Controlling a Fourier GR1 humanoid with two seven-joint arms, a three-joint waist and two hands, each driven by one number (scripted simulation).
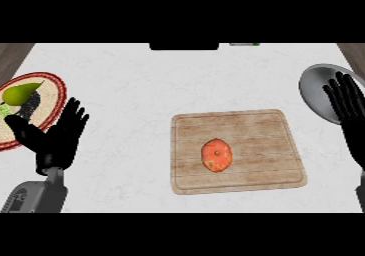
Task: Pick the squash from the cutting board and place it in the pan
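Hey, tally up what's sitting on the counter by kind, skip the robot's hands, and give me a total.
Cutting board: 1
Squash: 1
Pan: 1
Round woven mat: 1
Pear: 1
Total: 5

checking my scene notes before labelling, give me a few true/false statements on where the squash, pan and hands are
1. The squash lies on the cutting board. True.
2. The right hand is curled round the squash. False: it is open, over the pan, apart from the squash.
3. The pan sits at the view's right edge. True.
4. The left hand holds the pear. False: it is open beside the woven plate the pear lies on.
5. The squash is already in the pan. False: it is on the board.
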